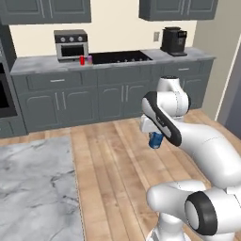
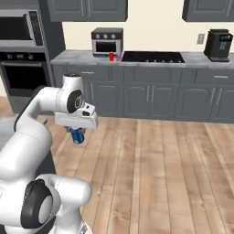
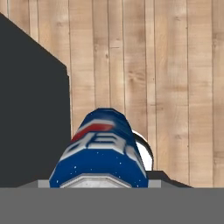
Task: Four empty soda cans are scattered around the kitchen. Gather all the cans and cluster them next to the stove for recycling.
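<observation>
Hand view | gripper [image 1: 156, 140] clamped on blue can [image 3: 101, 151] | above wooden floor [image 3: 166, 65] | red can [image 2: 111, 56] beside stove [image 2: 153, 56]

arm [image 1: 207, 141]: glossy white rounded links | joints: dark grey rings and bands | wrist block: boxy, white

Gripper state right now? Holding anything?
Gripper: closed on the blue soda can, carried above the wood floor.
</observation>
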